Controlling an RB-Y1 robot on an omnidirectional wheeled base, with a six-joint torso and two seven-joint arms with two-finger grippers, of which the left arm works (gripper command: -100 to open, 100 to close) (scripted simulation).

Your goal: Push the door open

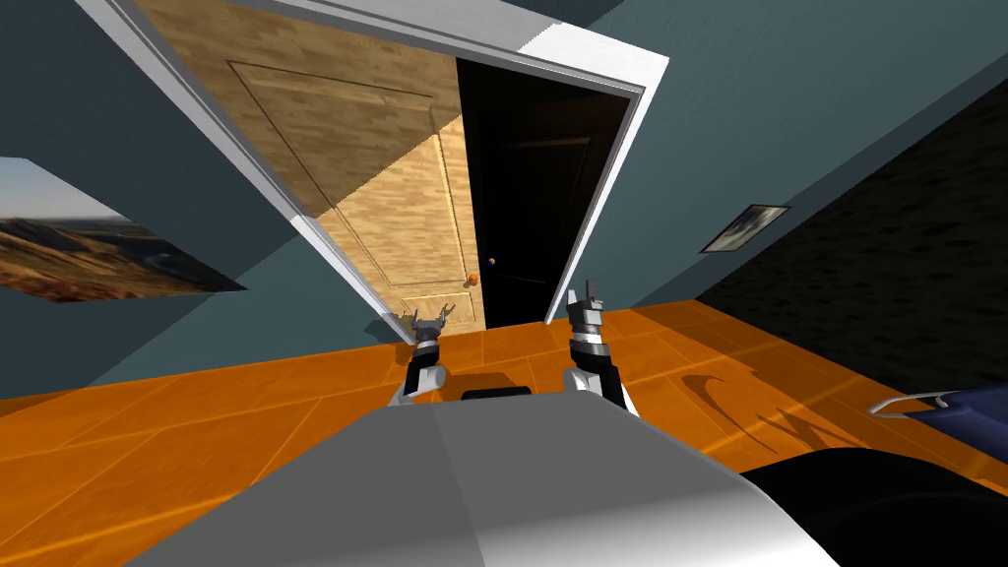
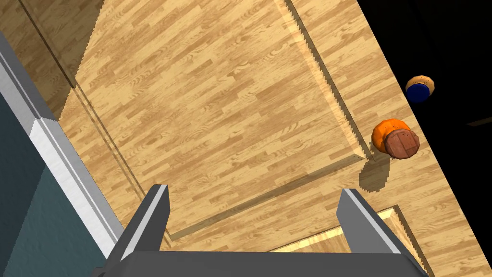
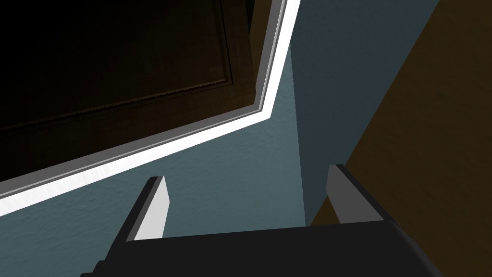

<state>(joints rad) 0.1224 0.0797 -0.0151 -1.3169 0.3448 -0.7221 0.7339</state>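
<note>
door: the wooden door (image 1: 394, 197) is dead ahead at 12 o'clock. It's hinged on my left and stands partway open, with a black area (image 1: 536, 197) past its free edge.
knob: the orange knob (image 2: 395, 138) sits by that free edge, about 1 o'clock from the left tool. I don't reckon a plain push needs it.
left tool: the left tool (image 2: 253, 190) has its fingers spread with nothing between them. It's aimed square at the door's lower panel but still well short of it, not touching. My guess is it's there because the flat panel is an easy spot to lean on.
right tool: the right tool (image 1: 588, 298) is spread and empty too, at 3 o'clock of the left one. It's facing the white frame (image 3: 144, 154) and the wall, and looks parked out of the swing path.
step: I'd call it still the approach, before the push, with plenty of swing left.
next: press nearer the knob side, since further from the hinge means more leverage.
risk: the fingers could skate off the panel, or snag the frame at 9 o'clock of the left tool.
</note>
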